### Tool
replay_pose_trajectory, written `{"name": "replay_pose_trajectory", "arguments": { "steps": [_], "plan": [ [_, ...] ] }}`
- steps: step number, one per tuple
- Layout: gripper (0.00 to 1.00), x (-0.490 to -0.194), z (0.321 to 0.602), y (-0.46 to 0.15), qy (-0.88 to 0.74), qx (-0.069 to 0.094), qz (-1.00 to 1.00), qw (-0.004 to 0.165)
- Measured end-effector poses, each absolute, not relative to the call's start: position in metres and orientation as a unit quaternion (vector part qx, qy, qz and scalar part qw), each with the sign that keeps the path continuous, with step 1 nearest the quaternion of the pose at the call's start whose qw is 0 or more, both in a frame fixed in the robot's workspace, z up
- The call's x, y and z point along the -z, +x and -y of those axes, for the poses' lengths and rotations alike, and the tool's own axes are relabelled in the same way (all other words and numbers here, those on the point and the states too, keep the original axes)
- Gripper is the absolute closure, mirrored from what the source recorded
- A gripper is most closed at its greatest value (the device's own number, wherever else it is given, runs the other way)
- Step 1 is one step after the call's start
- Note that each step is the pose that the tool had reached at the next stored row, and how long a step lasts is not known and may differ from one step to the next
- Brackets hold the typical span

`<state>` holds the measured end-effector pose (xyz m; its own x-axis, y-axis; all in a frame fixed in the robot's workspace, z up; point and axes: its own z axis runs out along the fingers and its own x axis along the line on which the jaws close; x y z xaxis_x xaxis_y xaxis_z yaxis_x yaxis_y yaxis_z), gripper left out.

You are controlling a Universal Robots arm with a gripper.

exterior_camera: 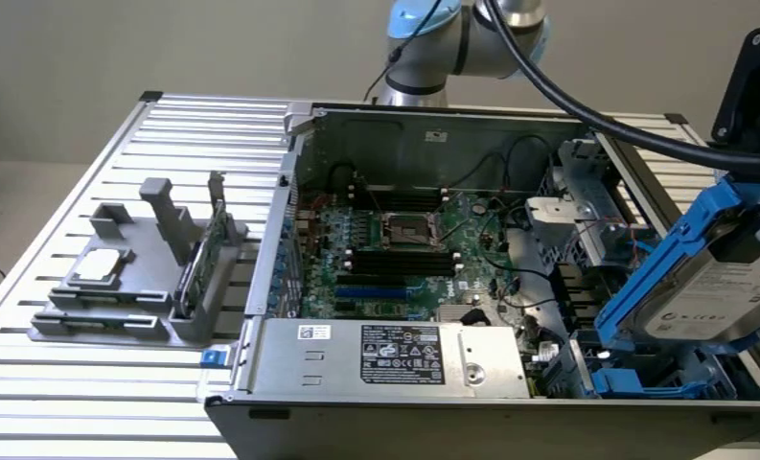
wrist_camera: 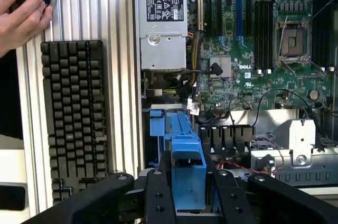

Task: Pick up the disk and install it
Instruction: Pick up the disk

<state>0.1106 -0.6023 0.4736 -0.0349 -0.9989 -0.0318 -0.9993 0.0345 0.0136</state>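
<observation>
Ribbed aluminium worktop (exterior_camera: 73,192) carrying an open computer case (exterior_camera: 431,125). Gripper (wrist_camera: 189,195) closed on the blue rails of the disk (exterior_camera: 725,283), which hangs tilted, label showing, over the case's drive-bay corner. Keyboard (wrist_camera: 74,118) beside the case, a person's hand (wrist_camera: 24,7) near it. Grey fixture (exterior_camera: 162,278) holding a small silver chip (exterior_camera: 103,264) stands on the case's side away from the disk.

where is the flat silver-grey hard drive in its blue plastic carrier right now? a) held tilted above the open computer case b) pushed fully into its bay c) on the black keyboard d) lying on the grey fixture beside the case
a: the hard drive hangs tilted over the open computer case, with the gripper clamped on its blue carrier.
</observation>
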Motion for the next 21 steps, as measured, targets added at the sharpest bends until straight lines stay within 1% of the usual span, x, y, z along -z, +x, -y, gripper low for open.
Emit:
{"name": "replay_pose_trajectory", "arguments": {
  "steps": [7, 13, 21],
  "plan": [
    [0.67, -0.461, 0.602, 0.111, -0.695, -0.016, -0.719, 0.007],
    [0.67, -0.458, 0.602, 0.112, -0.695, -0.018, -0.719, 0.008],
    [0.67, -0.454, 0.603, 0.113, -0.698, -0.023, -0.716, 0.014]
  ]
}}
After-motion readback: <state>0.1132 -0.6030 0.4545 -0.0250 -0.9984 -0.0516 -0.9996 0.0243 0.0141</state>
